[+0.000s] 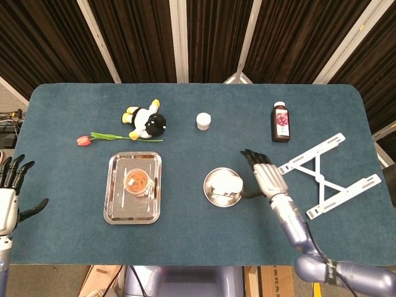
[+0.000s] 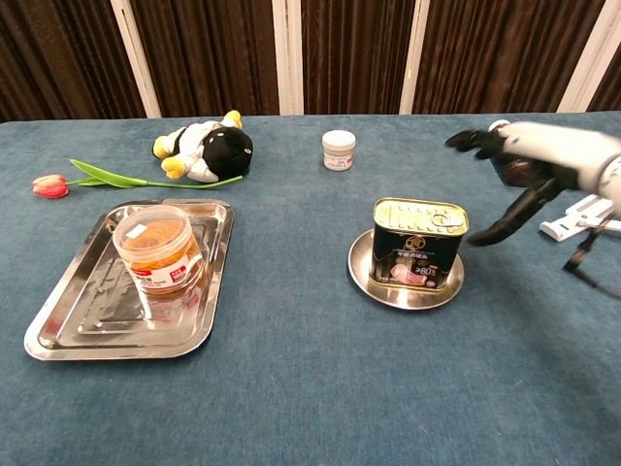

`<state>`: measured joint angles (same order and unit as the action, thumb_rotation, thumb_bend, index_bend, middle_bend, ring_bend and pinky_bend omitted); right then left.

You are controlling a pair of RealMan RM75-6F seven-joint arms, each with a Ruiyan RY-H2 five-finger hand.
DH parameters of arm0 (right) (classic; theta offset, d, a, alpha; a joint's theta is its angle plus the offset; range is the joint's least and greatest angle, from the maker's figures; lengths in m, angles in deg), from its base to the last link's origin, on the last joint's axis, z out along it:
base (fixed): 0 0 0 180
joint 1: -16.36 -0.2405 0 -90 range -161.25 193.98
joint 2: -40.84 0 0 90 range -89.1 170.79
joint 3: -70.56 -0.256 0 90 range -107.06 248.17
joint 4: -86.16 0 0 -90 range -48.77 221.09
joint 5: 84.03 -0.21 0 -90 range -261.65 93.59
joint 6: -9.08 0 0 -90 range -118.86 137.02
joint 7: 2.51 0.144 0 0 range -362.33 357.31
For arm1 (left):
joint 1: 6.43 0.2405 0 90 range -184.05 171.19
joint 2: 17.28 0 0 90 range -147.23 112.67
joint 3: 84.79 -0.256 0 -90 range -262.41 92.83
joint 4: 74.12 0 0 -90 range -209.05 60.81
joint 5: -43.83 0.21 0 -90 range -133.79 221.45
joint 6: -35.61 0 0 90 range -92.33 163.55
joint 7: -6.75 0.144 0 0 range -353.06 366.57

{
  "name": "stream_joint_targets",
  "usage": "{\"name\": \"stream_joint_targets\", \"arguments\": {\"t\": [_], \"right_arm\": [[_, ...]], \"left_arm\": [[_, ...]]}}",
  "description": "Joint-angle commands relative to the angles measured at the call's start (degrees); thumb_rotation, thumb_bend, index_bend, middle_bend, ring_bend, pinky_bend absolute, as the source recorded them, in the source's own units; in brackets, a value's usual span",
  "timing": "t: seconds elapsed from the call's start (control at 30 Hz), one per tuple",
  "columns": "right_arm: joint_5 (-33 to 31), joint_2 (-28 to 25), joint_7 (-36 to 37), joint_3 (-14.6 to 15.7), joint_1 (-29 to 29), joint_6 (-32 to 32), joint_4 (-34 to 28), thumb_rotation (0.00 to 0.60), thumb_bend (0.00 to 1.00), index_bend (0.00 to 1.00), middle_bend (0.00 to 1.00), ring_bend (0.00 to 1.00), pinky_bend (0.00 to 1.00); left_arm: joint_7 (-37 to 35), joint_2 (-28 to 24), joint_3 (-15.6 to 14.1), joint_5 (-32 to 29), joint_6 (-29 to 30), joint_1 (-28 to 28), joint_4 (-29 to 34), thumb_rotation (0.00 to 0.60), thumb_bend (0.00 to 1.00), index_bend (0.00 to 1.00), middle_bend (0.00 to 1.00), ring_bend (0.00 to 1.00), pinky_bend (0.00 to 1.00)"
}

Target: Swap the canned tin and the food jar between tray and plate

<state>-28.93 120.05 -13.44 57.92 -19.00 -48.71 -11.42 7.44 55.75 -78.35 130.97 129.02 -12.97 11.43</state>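
The canned tin (image 2: 418, 243) (image 1: 226, 183), black with a gold lid, stands upright on the round steel plate (image 2: 361, 272) (image 1: 211, 190). The food jar (image 2: 155, 249) (image 1: 137, 182), clear with orange contents, stands in the steel tray (image 2: 70, 306) (image 1: 117, 204). My right hand (image 2: 524, 173) (image 1: 266, 177) is open just right of the tin, fingers spread and apart from it. My left hand (image 1: 7, 195) is open off the table's left edge, seen only in the head view.
A penguin plush (image 1: 145, 121) and a tulip (image 1: 105, 137) lie behind the tray. A small white jar (image 1: 203, 120) stands at mid-back, a dark bottle (image 1: 281, 122) at back right, and a white folding stand (image 1: 328, 173) to the right of my right hand.
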Motion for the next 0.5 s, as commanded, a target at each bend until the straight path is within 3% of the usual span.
{"name": "stream_joint_targets", "arguments": {"t": [0.03,0.2,0.33,0.4,0.5], "right_arm": [[4.8,-6.1,0.6,2.4,4.7,-5.1,-3.9,0.600,0.00,0.00,0.00,0.00,0.00],[14.5,-10.7,4.7,8.6,12.1,-12.0,-1.9,0.600,0.00,0.00,0.00,0.00,0.00],[21.9,-10.0,4.7,13.4,19.7,-22.8,7.6,0.600,0.00,0.00,0.00,0.00,0.00],[25.3,-9.0,5.5,14.4,21.7,-26.3,11.7,0.600,0.00,0.00,0.00,0.00,0.00],[26.8,-9.2,6.2,14.5,22.3,-26.9,13.3,0.600,0.00,0.00,0.00,0.00,0.00]], "left_arm": [[0.9,-0.7,-0.5,-0.4,-1.0,0.1,1.1,0.600,0.21,0.17,0.06,0.01,0.15],[3.5,-2.5,-1.3,-2.2,-2.7,0.8,4.6,0.600,0.21,0.17,0.04,0.00,0.14],[6.3,-4.3,-2.2,-3.3,-2.2,2.4,8.5,0.600,0.21,0.16,0.02,0.00,0.11],[7.9,-5.0,-2.6,-3.4,-1.6,3.2,10.1,0.600,0.21,0.15,0.01,0.00,0.10],[9.3,-5.4,-3.1,-3.7,-1.8,3.6,11.1,0.600,0.21,0.15,0.01,0.00,0.10]]}}
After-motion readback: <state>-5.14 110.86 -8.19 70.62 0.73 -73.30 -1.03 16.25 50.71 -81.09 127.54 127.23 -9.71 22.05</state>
